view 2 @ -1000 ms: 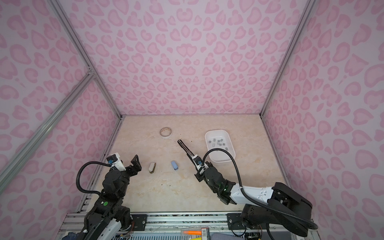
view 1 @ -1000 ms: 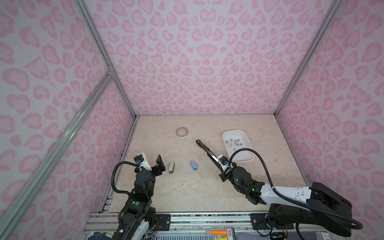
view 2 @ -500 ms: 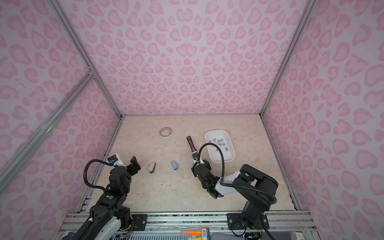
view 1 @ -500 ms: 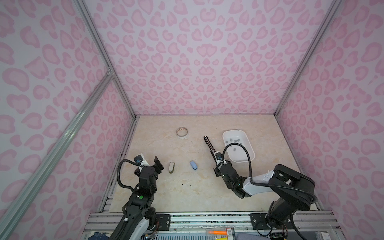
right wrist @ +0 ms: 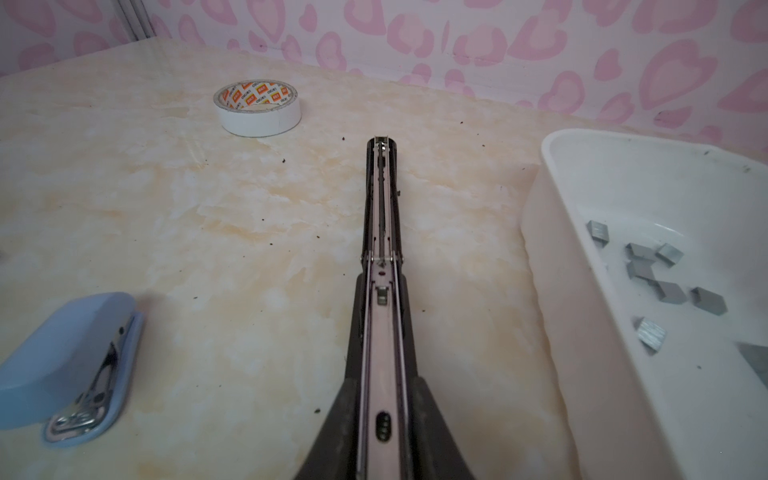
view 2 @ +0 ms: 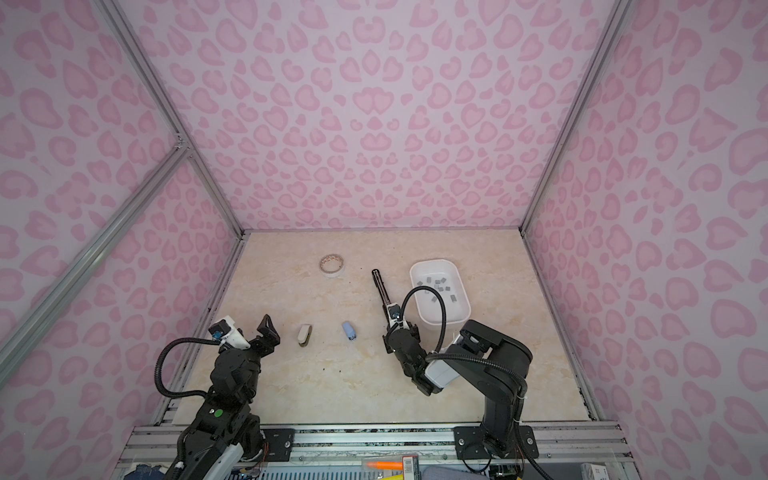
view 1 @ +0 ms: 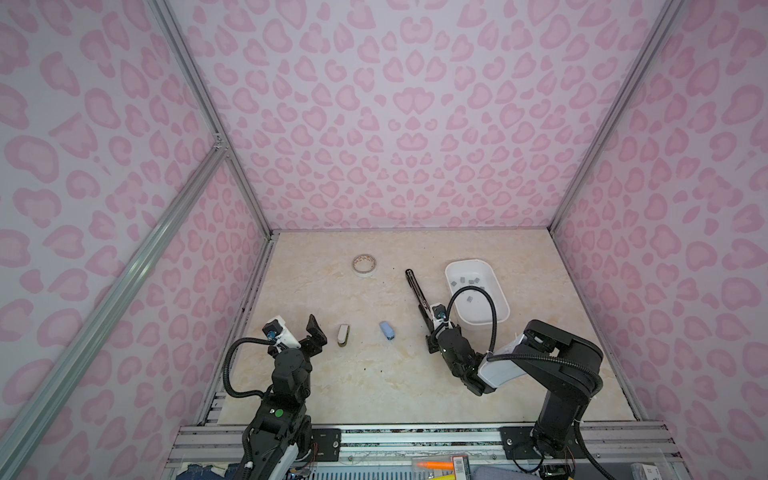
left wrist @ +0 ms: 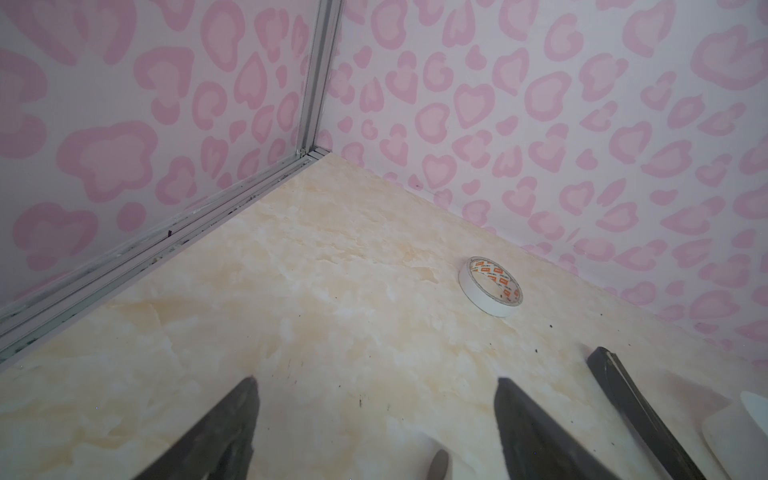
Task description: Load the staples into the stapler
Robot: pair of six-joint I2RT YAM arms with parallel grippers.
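Staples (right wrist: 671,293) loose in white tray (right wrist: 552,257), on table (right wrist: 208,249) beside black stapler (right wrist: 382,232) lying opened flat. Right fingers (right wrist: 328,449) flank its near end; grip unclear. Left fingers (left wrist: 216,432) spread wide, empty.

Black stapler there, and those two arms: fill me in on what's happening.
The right gripper sits at the near end of the long black stapler, which lies opened flat with its metal channel exposed. The gripper's jaws flank the body, but whether they grip is unclear. The small grey metal staple strips lie in the white plastic tub beside it, none picked up. The left gripper hangs open and empty over the beige marbled tabletop.
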